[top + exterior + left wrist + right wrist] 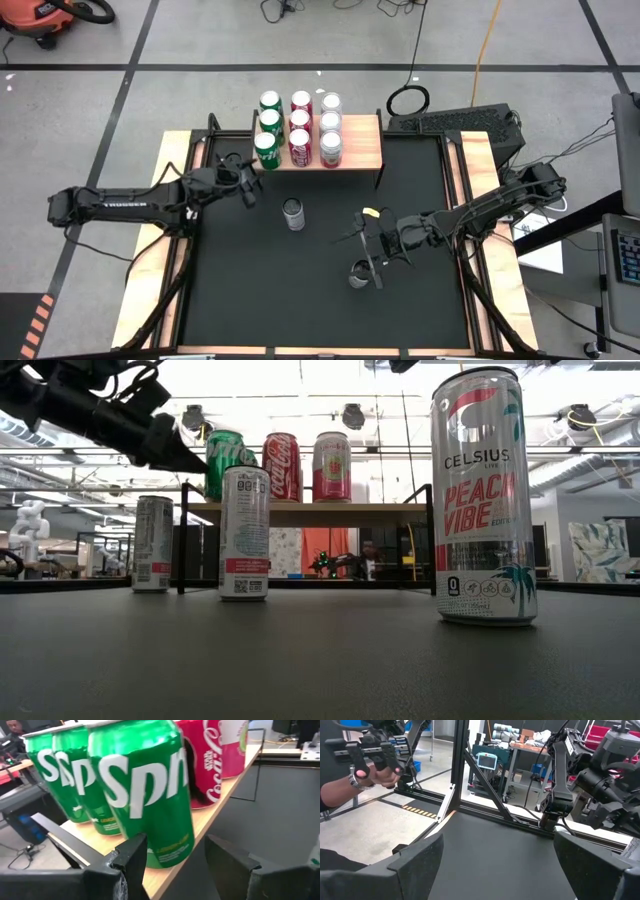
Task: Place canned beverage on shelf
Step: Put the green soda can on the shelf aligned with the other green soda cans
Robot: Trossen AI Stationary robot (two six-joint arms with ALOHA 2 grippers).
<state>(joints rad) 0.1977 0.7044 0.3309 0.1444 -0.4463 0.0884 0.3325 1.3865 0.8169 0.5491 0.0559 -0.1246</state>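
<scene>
Hovering at the shelf's (352, 150) near-left corner, the left gripper (247, 184) has its fingers parted and clear of the front green can (266, 150) standing upright on the wood just ahead. The right gripper (372, 240), spread wide and empty, sits closer to the upright can (359, 273) waiting on the mat (240, 290).

Green can (266, 150), red can (300, 147), black mat (320, 300).

A robotics lab is shown. Beyond the black mat (320, 260), more robot arms (560, 785), equipment benches (530, 745) and taped floor lines (130, 70) are seen.
</scene>
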